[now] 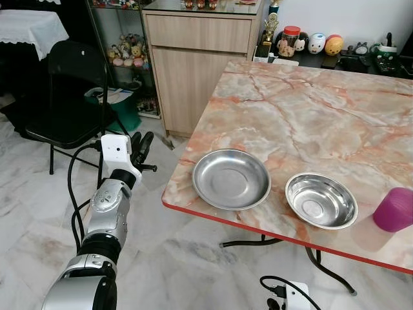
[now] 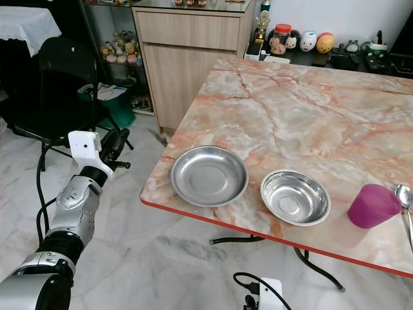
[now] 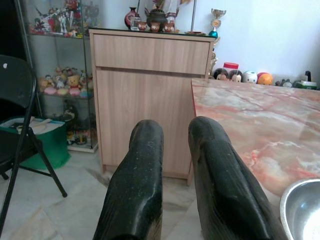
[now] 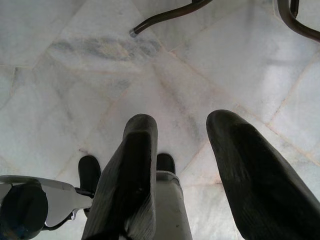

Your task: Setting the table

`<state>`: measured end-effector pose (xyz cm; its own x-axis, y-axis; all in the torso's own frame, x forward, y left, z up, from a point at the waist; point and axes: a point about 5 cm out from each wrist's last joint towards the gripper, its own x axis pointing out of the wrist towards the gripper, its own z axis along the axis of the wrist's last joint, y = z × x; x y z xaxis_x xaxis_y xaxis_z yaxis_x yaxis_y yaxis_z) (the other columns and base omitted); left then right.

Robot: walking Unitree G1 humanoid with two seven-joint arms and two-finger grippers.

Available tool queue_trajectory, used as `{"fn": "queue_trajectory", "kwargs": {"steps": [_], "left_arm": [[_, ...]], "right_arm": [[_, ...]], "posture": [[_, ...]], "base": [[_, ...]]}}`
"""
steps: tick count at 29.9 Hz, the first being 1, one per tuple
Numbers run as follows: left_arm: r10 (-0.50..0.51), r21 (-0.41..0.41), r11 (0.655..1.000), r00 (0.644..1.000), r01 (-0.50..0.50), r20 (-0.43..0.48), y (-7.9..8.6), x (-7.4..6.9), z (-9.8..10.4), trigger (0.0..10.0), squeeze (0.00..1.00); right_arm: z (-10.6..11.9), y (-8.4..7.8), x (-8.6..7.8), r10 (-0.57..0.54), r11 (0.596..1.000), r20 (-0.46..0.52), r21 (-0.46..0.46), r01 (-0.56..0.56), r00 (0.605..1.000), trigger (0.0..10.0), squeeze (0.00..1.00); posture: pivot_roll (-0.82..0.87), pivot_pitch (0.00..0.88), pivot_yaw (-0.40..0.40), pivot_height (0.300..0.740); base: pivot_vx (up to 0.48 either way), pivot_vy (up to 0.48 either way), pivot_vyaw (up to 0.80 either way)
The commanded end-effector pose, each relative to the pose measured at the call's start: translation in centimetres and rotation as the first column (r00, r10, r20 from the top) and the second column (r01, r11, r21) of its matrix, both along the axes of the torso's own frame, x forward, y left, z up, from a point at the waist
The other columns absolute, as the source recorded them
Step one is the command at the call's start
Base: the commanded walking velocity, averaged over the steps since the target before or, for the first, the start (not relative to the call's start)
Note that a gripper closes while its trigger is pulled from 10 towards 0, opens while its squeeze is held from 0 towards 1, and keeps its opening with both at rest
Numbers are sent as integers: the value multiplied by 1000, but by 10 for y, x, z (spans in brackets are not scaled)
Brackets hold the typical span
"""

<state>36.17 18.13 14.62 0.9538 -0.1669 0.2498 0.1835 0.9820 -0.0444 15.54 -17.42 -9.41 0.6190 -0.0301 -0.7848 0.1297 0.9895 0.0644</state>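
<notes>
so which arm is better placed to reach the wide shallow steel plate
Left. The left gripper is raised beside the marble table's corner, near the wide shallow steel plate. The right gripper hangs low, pointing at the floor.

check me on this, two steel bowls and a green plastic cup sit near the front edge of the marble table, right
Not quite: the plastic cup is purple, not green, as the right eye view shows. The two round steel bowls do sit near the front edge of the pink marble table.
</notes>
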Motion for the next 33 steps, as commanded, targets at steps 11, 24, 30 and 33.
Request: {"fn": "queue_trajectory", "kwargs": {"steps": [11,24,30,33], "left_arm": [[-11,-10,1000,1000,11,-20,0,-1,-3,10000,0],[-8,-19,1000,1000,8,-27,-1,-1,-4,10000,0],[-7,-27,1000,1000,6,-29,0,-1,-5,10000,0],[-6,-28,1000,1000,5,-29,1,-2,-4,10000,0]], "right_arm": [[0,0,0,3,1000,6,-14,-3,1000,10000,0],[0,-1,0,16,999,0,-33,-16,1000,10000,0],[0,-1,0,15,999,-1,-32,-16,1000,10000,0],[0,-1,0,16,999,-1,-32,-16,1000,10000,0]], "posture": [[93,0,-10,740],[94,0,-13,740],[94,0,-11,740],[97,0,-10,740]], "base": [[0,0,0],[0,0,-659],[0,0,-725],[0,0,-725]]}}
